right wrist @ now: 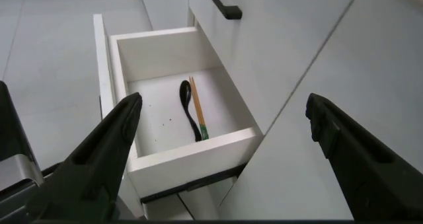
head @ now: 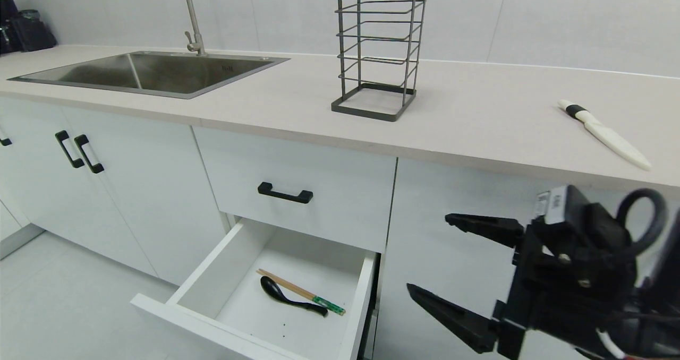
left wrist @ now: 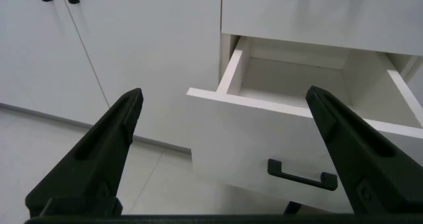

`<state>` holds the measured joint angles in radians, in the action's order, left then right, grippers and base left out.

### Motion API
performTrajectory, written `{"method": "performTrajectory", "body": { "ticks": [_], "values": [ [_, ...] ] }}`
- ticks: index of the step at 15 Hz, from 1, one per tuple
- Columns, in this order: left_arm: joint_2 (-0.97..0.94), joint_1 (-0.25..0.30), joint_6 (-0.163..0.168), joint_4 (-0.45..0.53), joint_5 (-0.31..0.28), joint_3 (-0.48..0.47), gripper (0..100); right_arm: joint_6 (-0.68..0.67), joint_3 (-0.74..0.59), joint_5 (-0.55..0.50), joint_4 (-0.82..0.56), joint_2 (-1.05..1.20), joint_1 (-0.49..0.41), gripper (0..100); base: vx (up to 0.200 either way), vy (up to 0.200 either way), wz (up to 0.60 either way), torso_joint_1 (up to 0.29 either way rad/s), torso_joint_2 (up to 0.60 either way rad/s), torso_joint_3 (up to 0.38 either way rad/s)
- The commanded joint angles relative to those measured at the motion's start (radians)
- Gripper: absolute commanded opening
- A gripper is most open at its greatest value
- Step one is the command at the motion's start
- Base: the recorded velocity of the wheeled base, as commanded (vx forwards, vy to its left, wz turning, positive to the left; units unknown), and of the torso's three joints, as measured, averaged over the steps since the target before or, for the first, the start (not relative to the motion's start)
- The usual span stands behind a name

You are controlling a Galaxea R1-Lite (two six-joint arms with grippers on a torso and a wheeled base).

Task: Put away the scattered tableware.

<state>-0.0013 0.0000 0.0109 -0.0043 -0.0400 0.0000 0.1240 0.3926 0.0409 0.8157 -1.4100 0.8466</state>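
We see the spoon (head: 291, 298) and chopsticks (head: 300, 292) lying in the open drawer (head: 204, 270); the knife (head: 605, 134) is left on the counter (head: 478, 110). The right gripper (head: 430, 254) and left gripper (left wrist: 225, 95) are wide, empty.

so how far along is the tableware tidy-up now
Done: the black spoon and chopsticks lie in the open drawer. In hand: nothing; the right claw and left claw are both open and empty. Left: the white knife on the counter, and likely closing the drawer.

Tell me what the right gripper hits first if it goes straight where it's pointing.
Probably the open drawer, at its near side wall; the right gripper aims into it, toward the spoon and chopsticks. Depth is unclear.
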Motion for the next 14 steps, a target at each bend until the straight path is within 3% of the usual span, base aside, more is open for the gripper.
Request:
{"method": "performTrajectory", "body": {
  "ticks": [1,6,10,13,14],
  "values": [
    [0.001,0.0,0.0,0.0,0.0,0.0,100,0.002,-0.112,0.005,-0.029,0.221,-0.018,100,0.0,0.0,0.0,0.0,0.0,0.0],
    [0.001,0.0,0.0,0.0,0.0,0.0,100,0.002,-0.244,0.005,-0.198,0.674,-0.118,100,0.0,0.0,0.0,0.0,0.0,0.0],
    [0.001,0.0,0.001,0.0,0.0,0.0,100,-0.001,-0.297,0.028,-0.365,0.888,-0.141,100,0.0,0.0,0.0,0.0,0.0,0.0],
    [0.001,0.0,0.0,0.0,-0.003,0.0,100,-0.011,-0.313,0.054,-0.449,0.999,-0.299,100,0.0,0.0,0.0,0.0,0.0,0.0],
    [0.001,0.0,0.0,0.0,-0.003,0.0,100,-0.014,-0.316,0.067,-0.454,1.013,-0.314,100,0.0,0.0,0.0,0.0,0.0,0.0]
  ]
}}
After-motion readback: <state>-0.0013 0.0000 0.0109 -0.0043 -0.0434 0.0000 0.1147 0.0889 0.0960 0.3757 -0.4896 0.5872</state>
